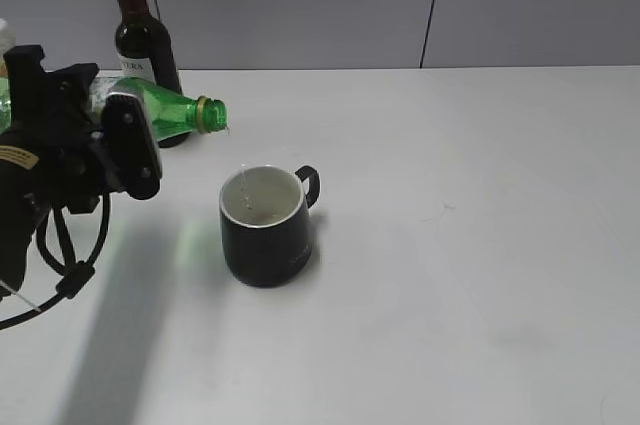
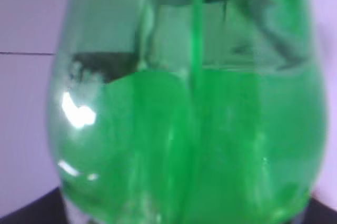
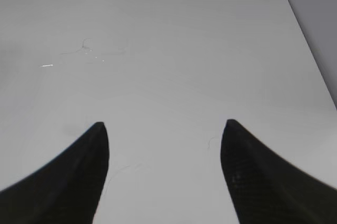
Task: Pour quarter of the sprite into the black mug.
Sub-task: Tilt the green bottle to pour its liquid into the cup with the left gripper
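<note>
Glossy transparent green plastic sprite (image 1: 170, 110), matt black mug (image 1: 265, 240), smooth white table (image 1: 450, 265).

A white surface (image 1: 480, 275) fills the scene, faintly scuffed toward 3 o'clock. Behind it, at 12 o'clock, stands a grey panelled wall (image 1: 300, 5) with thin dark seams. Light falls evenly, casting soft shadows toward 7 o'clock.

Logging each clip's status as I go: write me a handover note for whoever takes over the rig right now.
Left gripper: shut on the sprite, tipped nearly level, uncapped mouth up and left of the black mug.
Right gripper: open, holding nothing, over bare table.
Done: bottle lifted and tilted; some liquid shows in the mug.
Left: judge the amount poured, right the bottle, set it down.
Wine bottle stands behind.
</note>
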`<state>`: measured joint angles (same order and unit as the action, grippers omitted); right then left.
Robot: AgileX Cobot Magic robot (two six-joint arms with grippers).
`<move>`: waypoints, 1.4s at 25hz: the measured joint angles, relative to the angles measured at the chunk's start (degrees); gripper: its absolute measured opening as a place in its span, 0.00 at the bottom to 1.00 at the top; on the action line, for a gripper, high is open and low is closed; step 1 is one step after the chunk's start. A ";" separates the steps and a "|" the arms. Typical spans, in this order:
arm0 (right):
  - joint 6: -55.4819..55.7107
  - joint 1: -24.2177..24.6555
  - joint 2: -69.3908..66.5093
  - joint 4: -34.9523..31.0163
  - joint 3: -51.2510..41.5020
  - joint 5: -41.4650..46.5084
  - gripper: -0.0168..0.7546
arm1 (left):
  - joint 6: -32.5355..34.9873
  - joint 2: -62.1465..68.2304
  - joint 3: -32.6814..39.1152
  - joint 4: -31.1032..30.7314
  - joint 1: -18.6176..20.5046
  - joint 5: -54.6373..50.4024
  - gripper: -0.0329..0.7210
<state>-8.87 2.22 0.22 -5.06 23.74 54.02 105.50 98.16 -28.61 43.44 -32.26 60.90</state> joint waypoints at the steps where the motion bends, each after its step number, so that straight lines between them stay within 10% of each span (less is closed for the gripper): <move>1: 0.00 0.00 0.00 0.00 0.00 0.00 0.68 | 0.74 0.00 0.00 0.00 0.00 0.27 0.63; 23: 0.00 0.00 0.00 0.00 0.00 0.00 0.67 | 6.98 0.00 0.00 0.01 0.00 4.26 0.63; 35: 0.00 0.00 0.00 0.00 0.00 0.00 0.67 | -24.51 1.06 -0.05 -2.87 0.00 -0.25 0.63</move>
<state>-8.87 2.22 0.22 -5.06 23.74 54.02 80.99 99.21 -28.66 40.57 -32.26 60.64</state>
